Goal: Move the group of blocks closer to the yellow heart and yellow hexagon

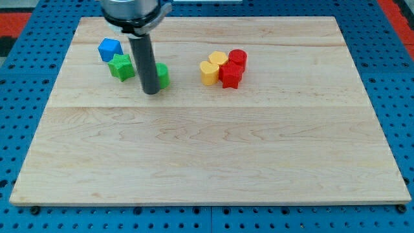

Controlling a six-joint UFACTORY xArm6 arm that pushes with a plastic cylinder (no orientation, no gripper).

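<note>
My tip [151, 92] rests on the wooden board [207, 162] at the upper left. It stands just in front of a green block [162, 75], which the rod partly hides. A green star-like block [121, 66] sits to the tip's left, and a blue block [110, 49] lies above and left of that. To the right, a yellow heart [209, 72] and a yellow hexagon [218, 59] touch each other. A red star-like block [231, 75] and a red cylinder [238, 59] sit against them on their right.
The board lies on a blue perforated table [26, 97]. The arm's dark body [132, 11] hangs over the board's top edge at upper left.
</note>
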